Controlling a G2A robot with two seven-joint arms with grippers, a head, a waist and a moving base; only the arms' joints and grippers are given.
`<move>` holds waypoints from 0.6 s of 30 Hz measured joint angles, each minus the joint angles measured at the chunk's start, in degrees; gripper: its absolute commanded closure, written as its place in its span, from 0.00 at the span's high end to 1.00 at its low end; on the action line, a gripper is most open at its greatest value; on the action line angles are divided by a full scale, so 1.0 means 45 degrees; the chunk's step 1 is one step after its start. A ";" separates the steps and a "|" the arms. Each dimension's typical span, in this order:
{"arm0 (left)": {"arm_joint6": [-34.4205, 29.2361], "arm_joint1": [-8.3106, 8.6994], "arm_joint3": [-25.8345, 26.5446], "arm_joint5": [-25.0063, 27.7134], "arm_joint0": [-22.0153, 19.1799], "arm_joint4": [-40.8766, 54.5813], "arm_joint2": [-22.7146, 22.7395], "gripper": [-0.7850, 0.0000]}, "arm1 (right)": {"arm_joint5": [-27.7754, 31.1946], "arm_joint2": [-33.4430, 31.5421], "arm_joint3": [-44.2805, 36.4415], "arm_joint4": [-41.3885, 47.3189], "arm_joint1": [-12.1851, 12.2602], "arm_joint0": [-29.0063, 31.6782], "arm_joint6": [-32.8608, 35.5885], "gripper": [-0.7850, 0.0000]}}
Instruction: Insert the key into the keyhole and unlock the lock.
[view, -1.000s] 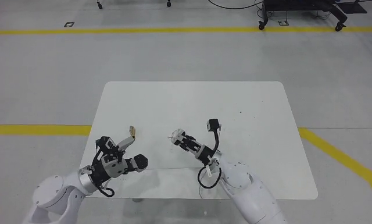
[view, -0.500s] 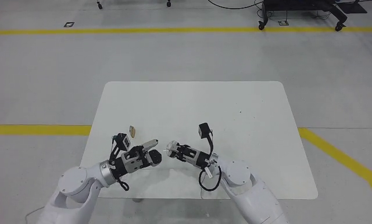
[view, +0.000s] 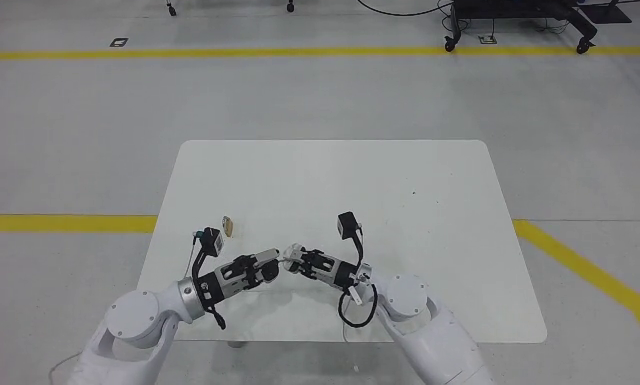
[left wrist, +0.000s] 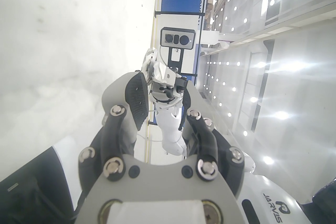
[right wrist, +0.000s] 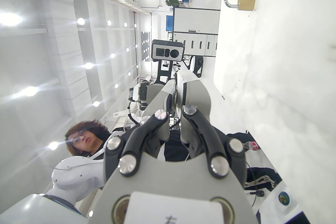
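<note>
The key (left wrist: 150, 65), a small pale piece, sat pinched at the tip of the right gripper (right wrist: 178, 84), whose fingers were clenched on it. Straight ahead of that tip, and close to it, the left gripper (left wrist: 161, 87) faced it with fingers spread, the key roughly in line with their gap. The lock (view: 228, 225) lay flat on the table (view: 430, 185), off the left gripper's outer side, apart from both but nearer the left arm. Its keyhole could not be made out.
</note>
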State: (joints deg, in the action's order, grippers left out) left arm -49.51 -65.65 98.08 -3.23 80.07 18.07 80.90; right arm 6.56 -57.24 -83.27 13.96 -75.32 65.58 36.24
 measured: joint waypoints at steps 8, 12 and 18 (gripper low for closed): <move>0.0033 0.0058 -0.0133 0.0045 -0.0052 0.0001 -0.0029 0.44 | 0.0068 0.0017 0.0050 0.0115 -0.0053 -0.0120 -0.0204 0.00; 0.0034 0.0082 -0.0192 0.0069 -0.0048 0.0088 -0.0020 0.42 | -0.0248 0.0096 0.0084 0.0169 -0.0063 -0.0147 0.0007 0.00; 0.0037 0.0108 -0.0287 0.0034 -0.0099 0.0340 -0.0052 0.38 | -0.0553 0.0274 0.0153 0.0100 -0.0098 -0.0245 0.0176 0.00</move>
State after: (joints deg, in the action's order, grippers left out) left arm -49.34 -65.17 96.79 -3.08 79.62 19.60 80.67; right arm 4.08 -56.01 -82.58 14.41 -75.76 64.48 37.03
